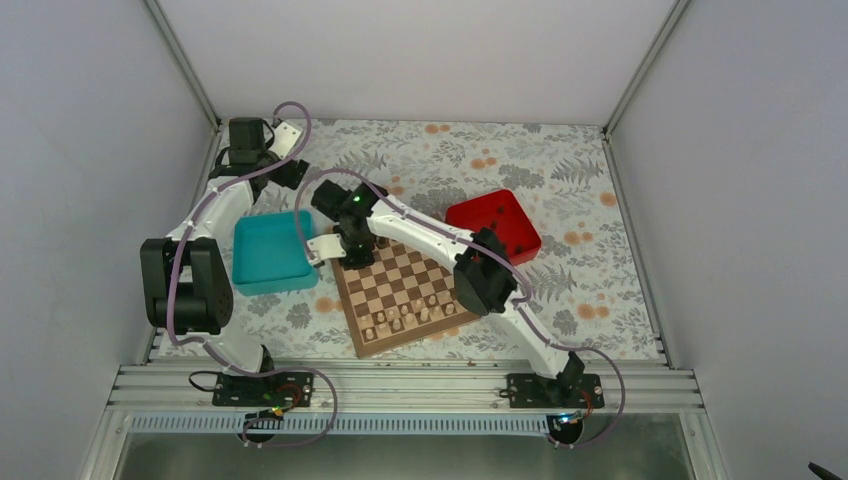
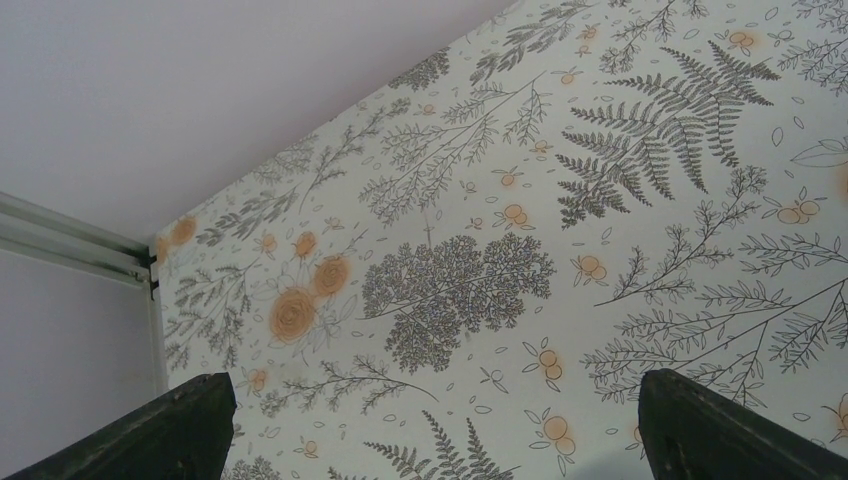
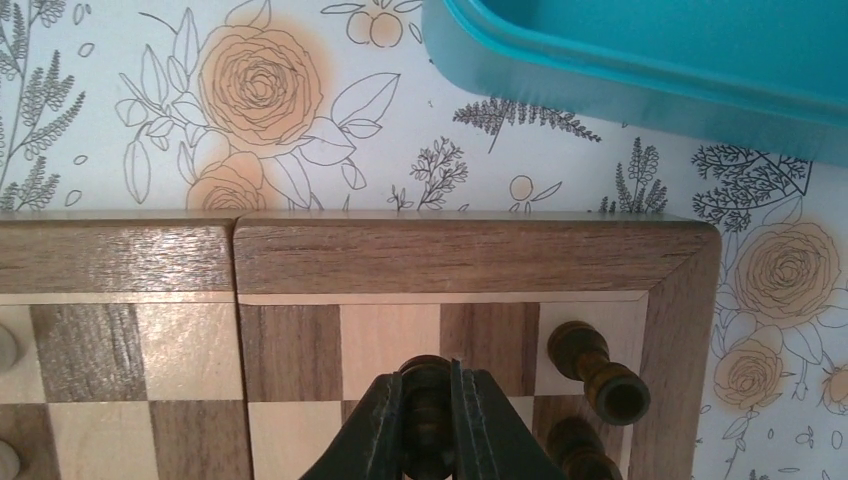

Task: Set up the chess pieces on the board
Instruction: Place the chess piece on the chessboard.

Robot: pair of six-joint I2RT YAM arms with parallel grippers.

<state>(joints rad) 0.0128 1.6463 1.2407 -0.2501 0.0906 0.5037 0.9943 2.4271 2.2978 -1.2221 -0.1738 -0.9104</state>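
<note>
The board (image 1: 400, 290) lies on the floral table, and its tan border also shows in the right wrist view (image 3: 450, 255). My right gripper (image 3: 428, 420) is shut on a dark brown chess piece (image 3: 427, 385) just above the board's back row near a corner. In the top view this gripper (image 1: 352, 250) is over the board's far left corner. Two more dark pieces (image 3: 595, 370) stand on the corner squares beside it. Pale cream pieces (image 1: 410, 318) stand along the near rows. My left gripper (image 2: 430, 440) is open and empty over bare cloth, far back left (image 1: 285, 140).
A teal tray (image 1: 270, 252) sits left of the board, and its rim shows in the right wrist view (image 3: 640, 70). A red tray (image 1: 495, 225) sits at the back right of the board. Grey walls enclose the table.
</note>
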